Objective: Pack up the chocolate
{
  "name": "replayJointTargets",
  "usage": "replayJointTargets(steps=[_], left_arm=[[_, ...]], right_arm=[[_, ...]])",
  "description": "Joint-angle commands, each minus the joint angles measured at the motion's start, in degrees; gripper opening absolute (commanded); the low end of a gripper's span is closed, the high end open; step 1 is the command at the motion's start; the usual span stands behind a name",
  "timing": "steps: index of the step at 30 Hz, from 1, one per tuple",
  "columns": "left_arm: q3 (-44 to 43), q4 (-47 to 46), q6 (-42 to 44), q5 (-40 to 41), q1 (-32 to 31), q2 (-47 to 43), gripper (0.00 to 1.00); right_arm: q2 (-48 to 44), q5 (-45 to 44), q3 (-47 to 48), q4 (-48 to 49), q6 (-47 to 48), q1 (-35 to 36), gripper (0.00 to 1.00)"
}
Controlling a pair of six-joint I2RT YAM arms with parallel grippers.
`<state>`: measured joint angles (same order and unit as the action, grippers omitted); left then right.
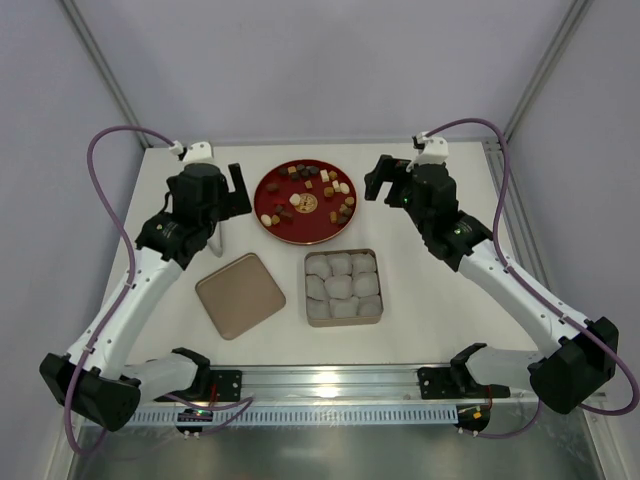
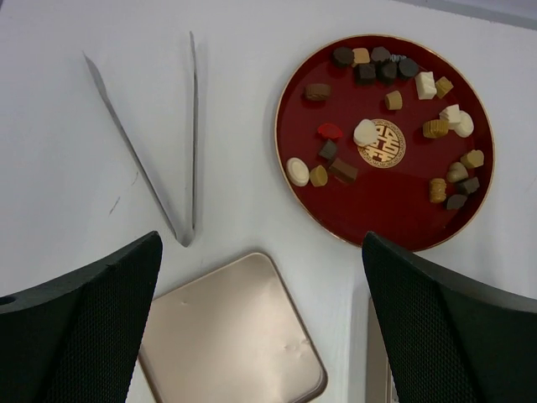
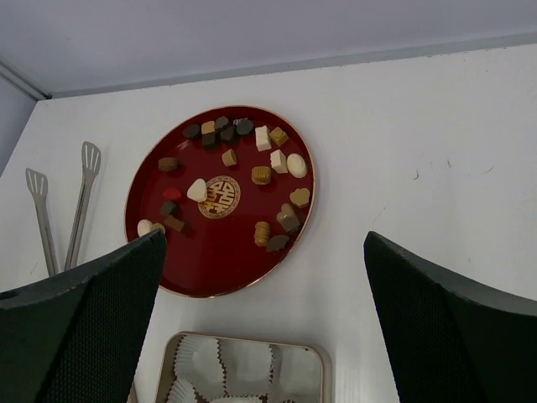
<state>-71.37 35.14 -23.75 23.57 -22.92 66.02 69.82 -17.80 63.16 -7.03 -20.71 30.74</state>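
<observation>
The chocolate (image 1: 329, 187) is several small dark brown, tan and cream pieces scattered on a round red plate (image 1: 310, 226) at the back middle of the table. It also shows in the left wrist view (image 2: 365, 132) and the right wrist view (image 3: 263, 137). My left gripper (image 1: 237, 183) is open and empty, raised left of the plate, above a gold lid (image 2: 226, 336). My right gripper (image 1: 383, 181) is open and empty, raised right of the plate. In the wrist views the left gripper (image 2: 262, 277) and right gripper (image 3: 264, 252) hold nothing between their jaws.
A gold square tin (image 1: 344, 323) lined with white paper cups sits in front of the plate; its far edge shows in the right wrist view (image 3: 327, 361). Its lid (image 1: 240, 294) lies to the left. Metal tongs (image 2: 194, 134) lie left of the plate, also in the right wrist view (image 3: 81, 201).
</observation>
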Motion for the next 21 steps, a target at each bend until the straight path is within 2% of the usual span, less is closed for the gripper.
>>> replayJointTargets(steps=[1,8,12,21], left_arm=[[-0.43,1.51,-1.12,3.41,0.33,-0.02,1.0],[-0.26,5.38,-4.37,5.0,3.57,1.83,1.0],[1.41,5.12,-6.48,-3.43,10.95,4.99,1.0],[3.53,0.81,-7.28,-7.66,15.7,18.08,1.0]], right_arm=[[-1.44,0.22,1.53,0.52,0.49,0.11,1.0],[-1.18,1.11,3.02,-1.32,1.81,0.11,1.0],[-0.48,2.24,3.55,-2.11,2.51,0.11,1.0],[1.28,6.99,4.17,-3.43,2.43,0.11,1.0]])
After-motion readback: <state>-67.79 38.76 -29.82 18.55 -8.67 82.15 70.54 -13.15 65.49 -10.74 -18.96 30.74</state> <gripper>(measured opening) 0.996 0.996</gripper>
